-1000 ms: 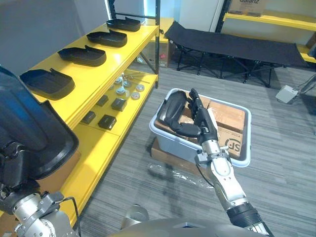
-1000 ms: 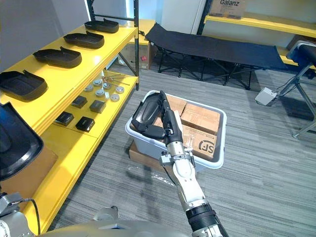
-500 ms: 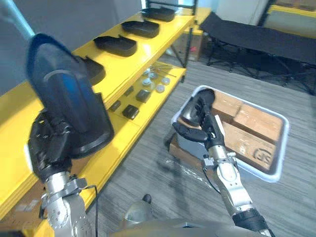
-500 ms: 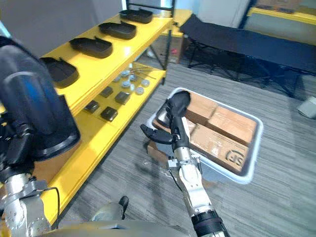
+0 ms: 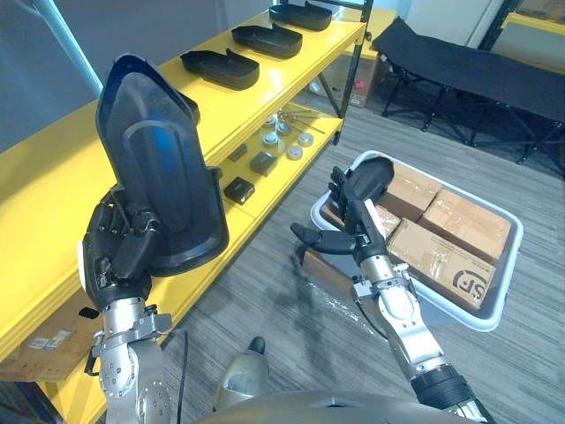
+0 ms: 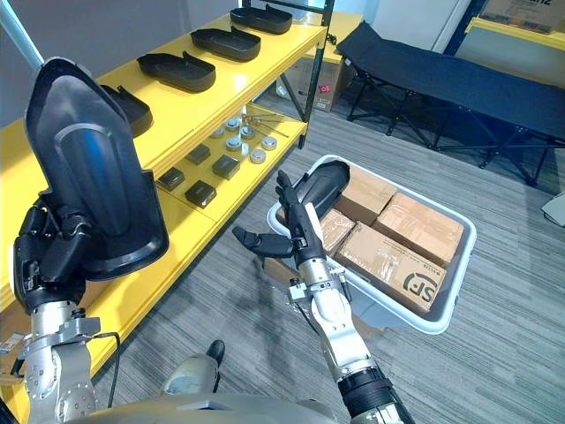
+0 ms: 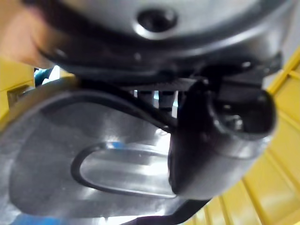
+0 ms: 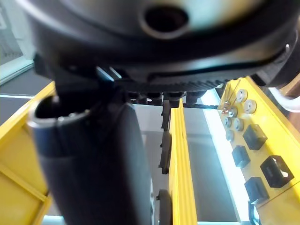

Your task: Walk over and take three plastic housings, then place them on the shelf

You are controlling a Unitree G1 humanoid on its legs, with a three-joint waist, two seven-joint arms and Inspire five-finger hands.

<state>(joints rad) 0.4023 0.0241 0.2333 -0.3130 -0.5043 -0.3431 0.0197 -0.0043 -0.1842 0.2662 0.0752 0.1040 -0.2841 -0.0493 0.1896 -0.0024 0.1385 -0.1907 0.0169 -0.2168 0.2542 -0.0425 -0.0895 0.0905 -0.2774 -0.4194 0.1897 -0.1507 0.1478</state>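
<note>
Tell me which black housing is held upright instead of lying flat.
The housing gripped in the left hand stands upright; the shelf housings lie flat on the yellow shelf.

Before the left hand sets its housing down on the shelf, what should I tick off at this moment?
1. Left hand curled round the held housing: ok.
2. Held housing lying flat for placing: not ok, it stands upright.
3. Bare patch of shelf top beside it: ok.
4. Held housing over the shelf top rather than short of it: cannot tell.
5. Right hand open, holding nothing: ok.
6. Second housing waiting in the bin: ok.
</note>
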